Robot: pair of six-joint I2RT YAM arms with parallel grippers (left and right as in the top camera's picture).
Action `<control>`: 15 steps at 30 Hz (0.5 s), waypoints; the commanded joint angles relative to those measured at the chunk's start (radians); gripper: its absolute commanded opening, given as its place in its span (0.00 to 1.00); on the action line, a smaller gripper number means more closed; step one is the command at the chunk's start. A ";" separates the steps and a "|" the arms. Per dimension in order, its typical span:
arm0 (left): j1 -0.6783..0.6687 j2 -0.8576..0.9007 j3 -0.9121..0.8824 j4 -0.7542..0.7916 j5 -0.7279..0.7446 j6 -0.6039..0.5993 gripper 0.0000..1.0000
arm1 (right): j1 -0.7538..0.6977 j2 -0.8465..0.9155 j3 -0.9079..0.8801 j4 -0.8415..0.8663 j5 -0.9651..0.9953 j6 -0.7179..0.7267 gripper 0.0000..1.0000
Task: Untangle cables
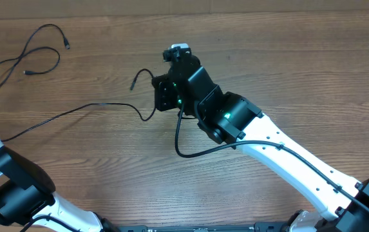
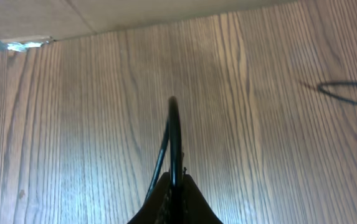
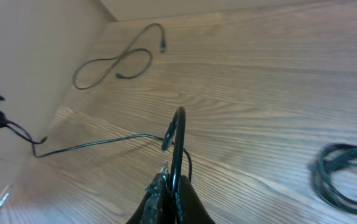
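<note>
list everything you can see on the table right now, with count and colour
table: 1, brown wood, under everything
long cable: 1, black, stretched across the left half, pinched at both grippers
looped cable: 1, black, loose at the far left corner
coiled cable: 1 bundle, black, right of the right gripper, seen only in the right wrist view
arm wire: 1, thicker black, fixed to the right arm
left gripper: 1, black, shut on the long cable
right gripper: 1, black, shut on the long cable
</note>
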 commanded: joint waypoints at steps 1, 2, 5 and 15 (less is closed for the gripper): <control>0.020 -0.002 0.019 0.019 -0.003 -0.010 0.10 | 0.018 0.028 0.018 0.016 -0.014 -0.011 0.04; 0.027 -0.002 0.019 0.027 -0.008 -0.010 0.19 | 0.021 0.035 0.018 0.017 -0.018 -0.011 0.04; 0.041 0.000 0.019 0.039 -0.008 -0.010 0.24 | 0.025 0.044 0.018 0.016 -0.018 -0.012 0.04; 0.045 0.024 0.024 0.034 0.317 0.203 0.21 | 0.025 0.046 0.018 0.017 -0.019 -0.012 0.04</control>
